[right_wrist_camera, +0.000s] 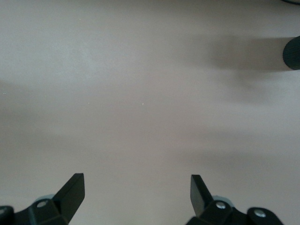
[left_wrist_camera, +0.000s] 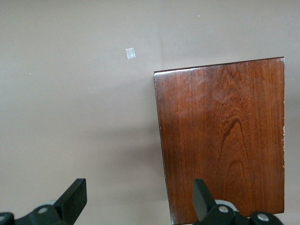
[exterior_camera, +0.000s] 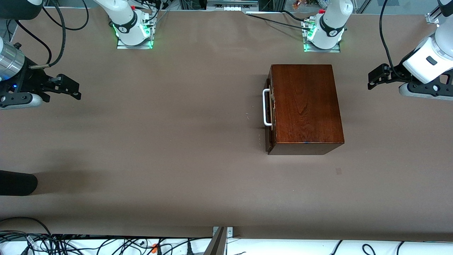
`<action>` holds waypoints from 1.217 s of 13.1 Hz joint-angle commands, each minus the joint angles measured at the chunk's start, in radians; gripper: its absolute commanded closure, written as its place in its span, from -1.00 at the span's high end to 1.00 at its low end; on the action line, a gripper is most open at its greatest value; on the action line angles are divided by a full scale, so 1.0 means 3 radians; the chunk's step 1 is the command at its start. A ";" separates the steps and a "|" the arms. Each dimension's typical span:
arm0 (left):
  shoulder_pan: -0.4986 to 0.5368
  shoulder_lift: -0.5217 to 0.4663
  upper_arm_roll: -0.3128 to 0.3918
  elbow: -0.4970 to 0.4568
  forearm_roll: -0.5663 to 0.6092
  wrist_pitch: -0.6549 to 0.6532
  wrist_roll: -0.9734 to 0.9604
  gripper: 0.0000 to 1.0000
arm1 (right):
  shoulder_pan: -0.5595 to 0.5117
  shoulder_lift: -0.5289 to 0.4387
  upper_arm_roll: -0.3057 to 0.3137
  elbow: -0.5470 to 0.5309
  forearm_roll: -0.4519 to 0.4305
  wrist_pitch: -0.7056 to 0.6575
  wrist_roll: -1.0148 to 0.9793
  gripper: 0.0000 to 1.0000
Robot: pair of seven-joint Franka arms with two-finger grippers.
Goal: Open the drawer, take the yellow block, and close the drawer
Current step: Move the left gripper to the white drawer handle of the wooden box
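Note:
The dark polished wooden box [exterior_camera: 304,102] [left_wrist_camera: 225,136] stands on the table toward the left arm's end. Its drawer [exterior_camera: 269,117] is pushed in, and the white U-shaped handle [exterior_camera: 266,108] faces the right arm's end. The yellow block is hidden. My left gripper [exterior_camera: 371,80] [left_wrist_camera: 139,197] hangs open and empty above the table beside the box's closed end, over its edge in the left wrist view. My right gripper [exterior_camera: 76,90] [right_wrist_camera: 137,192] hovers open and empty over bare table at the right arm's end, well away from the handle.
A dark rounded object [exterior_camera: 17,183] [right_wrist_camera: 293,52] pokes in at the right arm's end, nearer the camera. A small pale patch [exterior_camera: 338,171] [left_wrist_camera: 131,53] lies on the brown table cover nearer the camera than the box. Cables [exterior_camera: 70,244] run along the table's front edge.

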 commanded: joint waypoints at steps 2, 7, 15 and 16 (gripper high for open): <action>0.0010 0.0034 -0.0011 0.0083 0.0047 -0.0062 0.0047 1.00 | -0.0011 -0.0019 0.0012 0.0014 -0.0022 0.0006 0.0015 1.00; 0.0010 0.0034 -0.0011 0.0083 0.0031 -0.0067 0.0047 1.00 | -0.0011 -0.0019 0.0012 0.0014 -0.0022 0.0006 0.0015 1.00; -0.0057 0.0079 -0.0302 0.0108 -0.0060 -0.0128 -0.0106 1.00 | -0.0026 -0.0014 -0.0008 0.0014 -0.0037 -0.0005 0.0015 1.00; -0.0067 0.0131 -0.0353 0.0108 -0.0157 -0.0128 -0.0147 1.00 | -0.0026 -0.0014 -0.0049 0.0014 -0.0032 -0.0005 0.0010 1.00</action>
